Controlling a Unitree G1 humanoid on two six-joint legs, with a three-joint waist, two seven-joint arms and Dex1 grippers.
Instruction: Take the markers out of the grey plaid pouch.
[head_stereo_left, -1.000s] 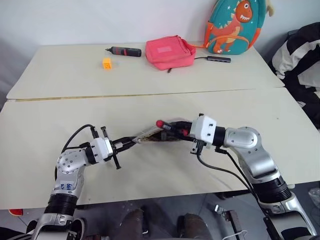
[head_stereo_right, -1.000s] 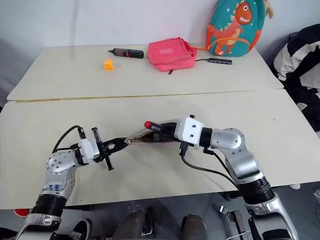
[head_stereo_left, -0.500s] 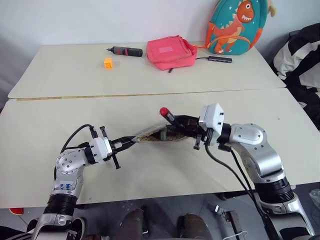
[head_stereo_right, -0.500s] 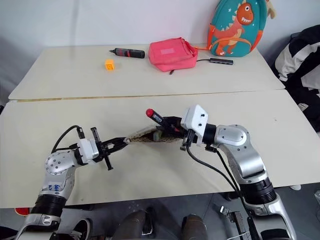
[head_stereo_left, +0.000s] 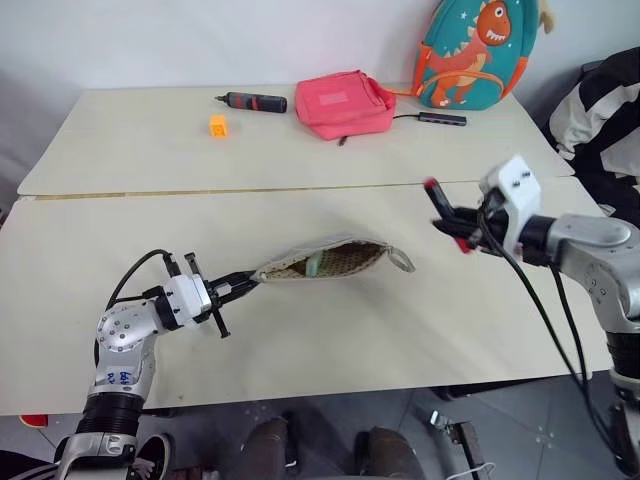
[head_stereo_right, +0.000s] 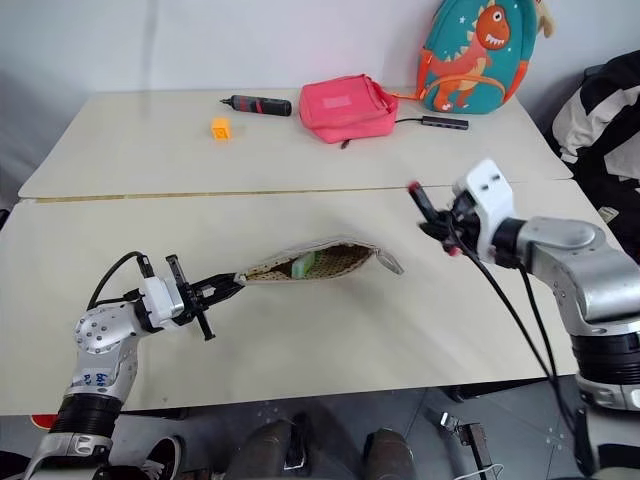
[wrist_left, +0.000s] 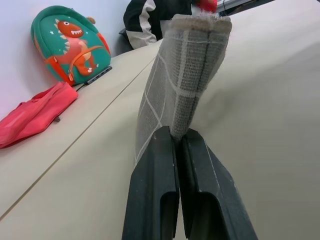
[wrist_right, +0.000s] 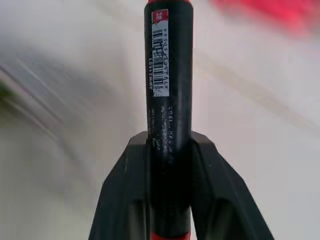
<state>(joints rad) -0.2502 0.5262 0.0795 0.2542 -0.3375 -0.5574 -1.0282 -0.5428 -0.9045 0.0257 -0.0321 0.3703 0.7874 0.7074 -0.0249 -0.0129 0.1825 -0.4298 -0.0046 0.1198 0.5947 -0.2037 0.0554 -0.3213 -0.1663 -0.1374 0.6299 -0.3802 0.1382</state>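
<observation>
Grey plaid pouch (head_stereo_left: 330, 260) lies mid-worktop (head_stereo_left: 300, 340), its left end pinched in the left claw (head_stereo_left: 238, 285), while the right claw (head_stereo_left: 462, 228), clamped on a black red-ended marker (head_stereo_left: 448, 215), hangs well right of it; next, set that marker down, then fetch the green one (head_stereo_left: 314, 264) inside.

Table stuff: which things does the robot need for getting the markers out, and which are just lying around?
For the job:
- grey plaid pouch, its end pinched by the left claw
- black marker with red ends, held in the right claw
- pale green highlighter inside the pouch

Just lying about:
- pink bag
- dinosaur backpack
- black-and-red tool
- small orange block
</observation>
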